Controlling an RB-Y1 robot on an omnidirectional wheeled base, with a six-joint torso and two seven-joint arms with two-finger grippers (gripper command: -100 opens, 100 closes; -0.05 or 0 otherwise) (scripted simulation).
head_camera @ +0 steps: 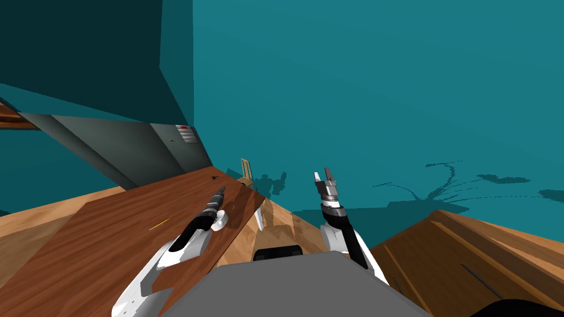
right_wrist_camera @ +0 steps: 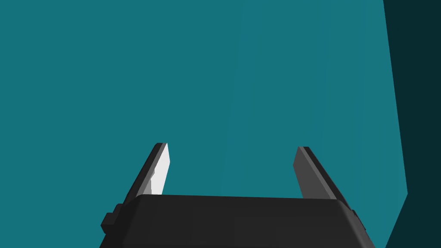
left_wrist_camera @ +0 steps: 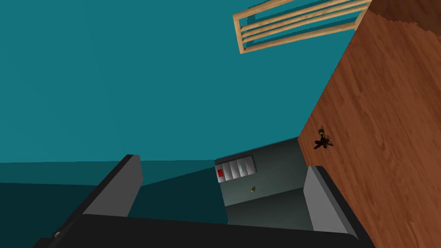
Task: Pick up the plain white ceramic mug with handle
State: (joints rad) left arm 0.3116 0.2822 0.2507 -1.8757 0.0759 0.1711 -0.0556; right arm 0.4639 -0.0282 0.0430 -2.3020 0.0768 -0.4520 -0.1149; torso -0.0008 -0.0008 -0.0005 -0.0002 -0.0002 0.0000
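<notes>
Hovering over wooden table [head_camera: 110, 236], left jaws parted, right jaws parted past its edge

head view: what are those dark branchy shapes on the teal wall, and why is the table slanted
Head view: the branchy shapes are shadows cast on the teal wall, plant-like in outline; the wooden table slants with the rolled, wide-lens picture. Right wrist view: one finger of the right end effector is lit bright, the other shaded.

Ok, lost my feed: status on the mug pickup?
Jaws open, empty: left gripper, right gripper. Left over brown table. Beside left wrist, white shape, possibly the mug, outside jaws. Nothing blocking.
</notes>
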